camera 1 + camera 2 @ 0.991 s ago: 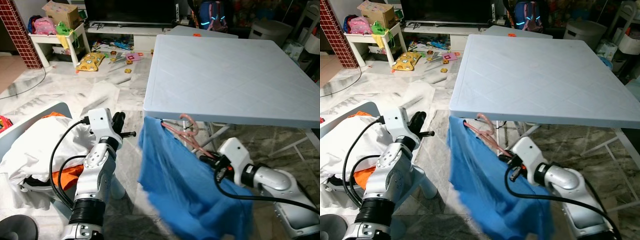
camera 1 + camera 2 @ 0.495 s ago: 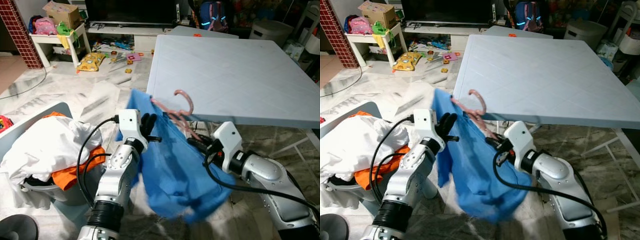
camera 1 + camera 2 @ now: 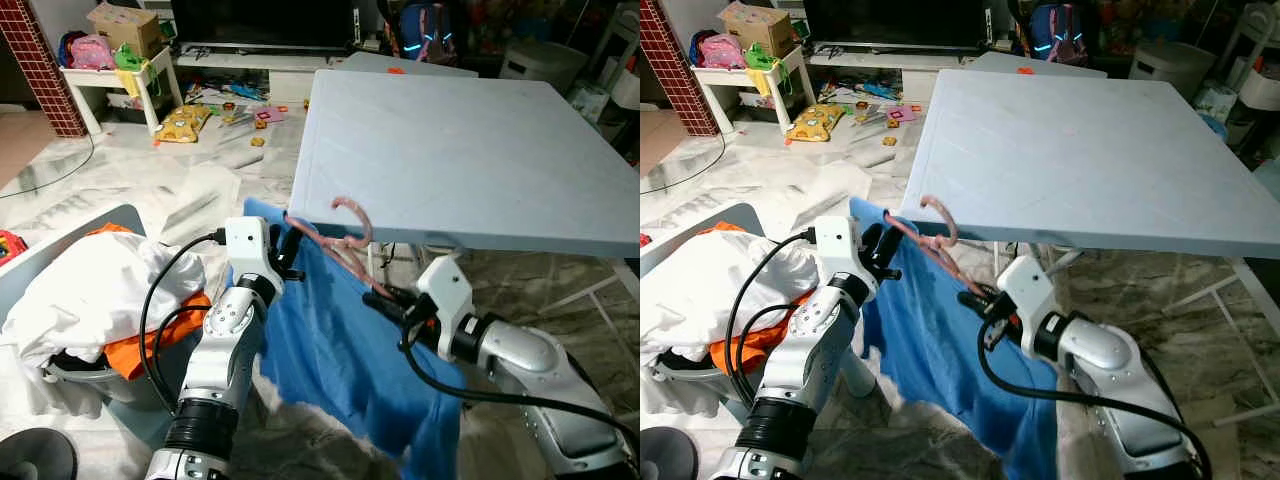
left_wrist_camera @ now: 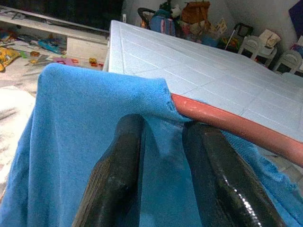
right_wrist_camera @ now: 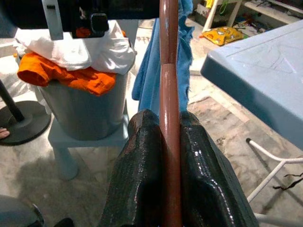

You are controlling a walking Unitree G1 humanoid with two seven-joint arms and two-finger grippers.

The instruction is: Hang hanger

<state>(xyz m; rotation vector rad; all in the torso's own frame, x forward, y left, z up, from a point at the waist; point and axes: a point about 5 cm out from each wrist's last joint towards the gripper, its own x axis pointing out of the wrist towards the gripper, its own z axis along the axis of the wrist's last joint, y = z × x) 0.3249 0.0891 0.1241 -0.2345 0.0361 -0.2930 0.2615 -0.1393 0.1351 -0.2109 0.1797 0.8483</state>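
No legible writing anywhere. Right gripper (image 5: 170, 137) clenched on pink hanger (image 3: 345, 250) arm, beside the grey table (image 3: 470, 150) edge. Left gripper (image 4: 163, 142) open by blue shirt (image 3: 340, 350) at the hanger's other end; hook rises above tabletop edge.

hanger (image 3: 340, 236) arms mostly buried under the blue shirt (image 3: 340, 350) — hook and short bare stretches exposed. right gripper (image 3: 393, 305) fingertips lost against shirt folds. shirt hem cut off at bottom edge. basket (image 3: 100, 375) rim largely covered by heaped laundry — clipped at left.
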